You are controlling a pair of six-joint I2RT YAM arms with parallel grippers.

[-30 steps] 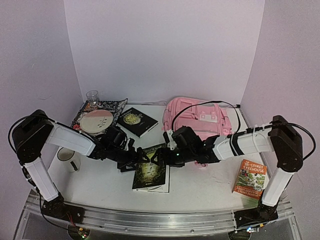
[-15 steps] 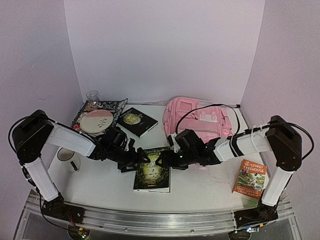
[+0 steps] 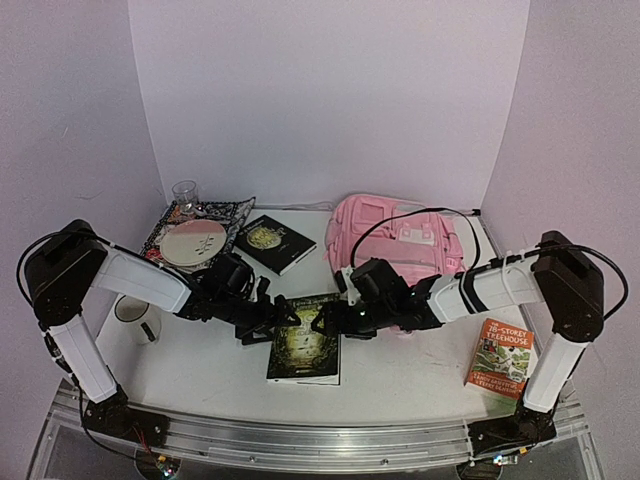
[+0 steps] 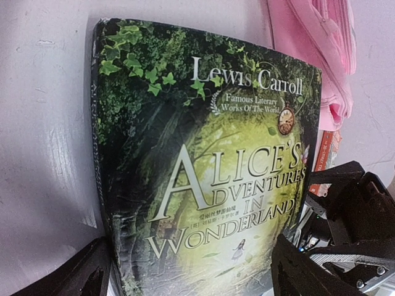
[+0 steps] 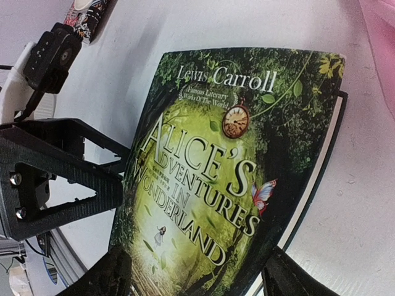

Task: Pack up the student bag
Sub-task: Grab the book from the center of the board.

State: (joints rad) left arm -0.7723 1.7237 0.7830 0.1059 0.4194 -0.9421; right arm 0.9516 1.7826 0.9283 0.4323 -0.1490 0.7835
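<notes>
A paperback (image 4: 203, 166) with a dark green, ivy-framed cover fills most of the view, resting on the white bench (image 4: 43, 123). Its cover reads "Lewis Carroll" above "Alice's Adventures in Wonderland". The left gripper (image 4: 194, 274) has its two black fingers (image 4: 86, 274) spread wide at the bottom of the frame, one beside the spine edge, the other in front of the opposite side. The pale-pink student bag (image 4: 315, 43) fills the top right corner. Below it, the black right gripper (image 4: 349, 209) sits by the paperback's right edge, beside a sliver of an orange book (image 4: 325, 154).
</notes>
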